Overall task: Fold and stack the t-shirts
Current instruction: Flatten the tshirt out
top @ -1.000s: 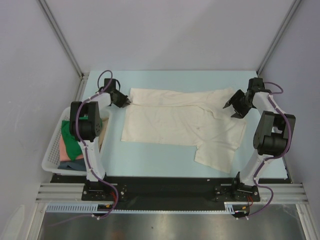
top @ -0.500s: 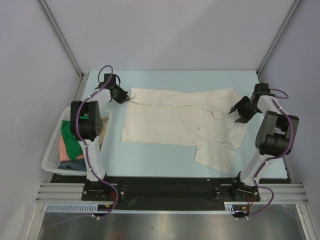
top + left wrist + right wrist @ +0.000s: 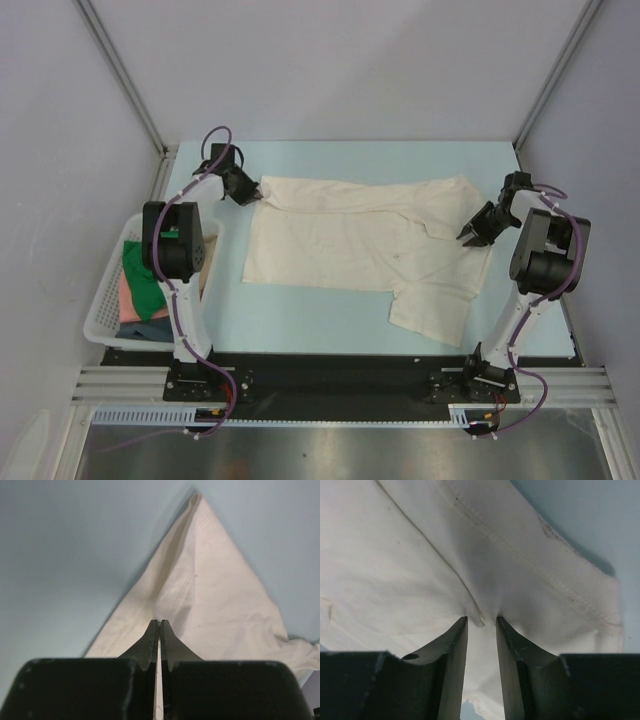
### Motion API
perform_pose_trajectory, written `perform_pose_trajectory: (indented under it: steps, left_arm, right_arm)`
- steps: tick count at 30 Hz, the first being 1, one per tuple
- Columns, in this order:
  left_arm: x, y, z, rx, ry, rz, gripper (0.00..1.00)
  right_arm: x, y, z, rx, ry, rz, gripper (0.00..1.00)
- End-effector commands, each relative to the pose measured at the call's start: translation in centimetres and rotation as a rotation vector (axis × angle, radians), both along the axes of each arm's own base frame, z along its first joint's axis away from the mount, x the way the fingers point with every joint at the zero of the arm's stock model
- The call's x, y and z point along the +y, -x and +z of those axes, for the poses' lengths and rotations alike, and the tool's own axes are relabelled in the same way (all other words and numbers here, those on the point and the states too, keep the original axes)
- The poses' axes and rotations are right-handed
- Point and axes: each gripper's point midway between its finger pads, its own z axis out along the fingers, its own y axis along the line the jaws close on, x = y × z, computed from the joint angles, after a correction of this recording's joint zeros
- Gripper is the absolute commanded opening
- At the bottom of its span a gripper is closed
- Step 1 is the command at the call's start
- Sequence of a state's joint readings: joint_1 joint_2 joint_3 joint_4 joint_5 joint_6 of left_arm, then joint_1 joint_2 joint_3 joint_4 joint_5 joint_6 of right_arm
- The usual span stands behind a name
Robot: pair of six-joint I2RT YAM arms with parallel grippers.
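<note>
From above, the cream t-shirt (image 3: pixel 360 240) lies spread across the middle of the table (image 3: pixel 330 320). The left gripper (image 3: pixel 252 194) is at its far-left corner and the right gripper (image 3: pixel 468 235) at its right edge. The coloured t-shirts (image 3: pixel 140 290) sit in the basket (image 3: pixel 100 322) on the left.

Left wrist: the jaws are pinched together on the cream cloth.

Right wrist: the jaws stand narrowly apart with a ridge of cloth between them. I cannot tell whether it is clamped.

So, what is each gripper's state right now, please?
Left gripper: shut on the cream t-shirt, at its corner.
Right gripper: partly open around the same shirt's edge, not clamped.
</note>
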State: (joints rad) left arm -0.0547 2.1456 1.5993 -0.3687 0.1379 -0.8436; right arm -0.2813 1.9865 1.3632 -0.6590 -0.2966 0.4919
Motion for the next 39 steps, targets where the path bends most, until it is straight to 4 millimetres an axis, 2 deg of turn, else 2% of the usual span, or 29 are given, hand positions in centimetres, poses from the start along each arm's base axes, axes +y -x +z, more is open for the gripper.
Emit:
perform_pose_trajectory:
  steps: [1,12,15,18,22,26,31,35,39]
  left_arm:
    - [-0.4,-1.2,2.9,-0.071,-0.018,-0.046,0.0]
    - [-0.7,-1.3,3.1,-0.081,-0.011,-0.06,0.0]
    - [-0.7,-1.4,3.2,-0.084,-0.011,-0.062,0.0]
    - [-0.9,-1.5,3.1,-0.084,-0.007,-0.067,0.0]
    - [-0.9,-1.6,3.1,-0.087,-0.003,-0.066,0.0]
    - [-0.9,-1.7,3.5,-0.097,-0.008,-0.068,0.0]
    - [-0.9,-1.6,3.4,-0.098,-0.011,-0.073,0.0]
    - [-1.0,-1.7,3.6,-0.102,-0.009,-0.073,0.01]
    - [-0.8,-1.8,3.8,-0.107,-0.019,-0.073,0.0]
  right_arm:
    - [-0.8,-1.1,0.8,-0.04,0.028,0.023,0.35]
    - [-0.8,-1.6,0.3,-0.044,0.022,0.031,0.32]
    - [-0.7,-1.7,0.4,-0.048,0.014,0.032,0.22]
    - [-0.6,-1.8,0.4,-0.049,0.01,0.031,0.23]
    - [-0.5,-1.8,0.2,-0.043,0.01,0.035,0.29]
    - [-0.5,-1.9,0.7,-0.052,0.009,0.027,0.23]
    - [-0.6,-2.4,0.7,-0.055,0.01,0.027,0.22]
    - [-0.6,-2.8,1.4,-0.065,0.003,0.02,0.05]
    - [-0.5,-2.9,2.3,-0.077,0.003,0.022,0.03]
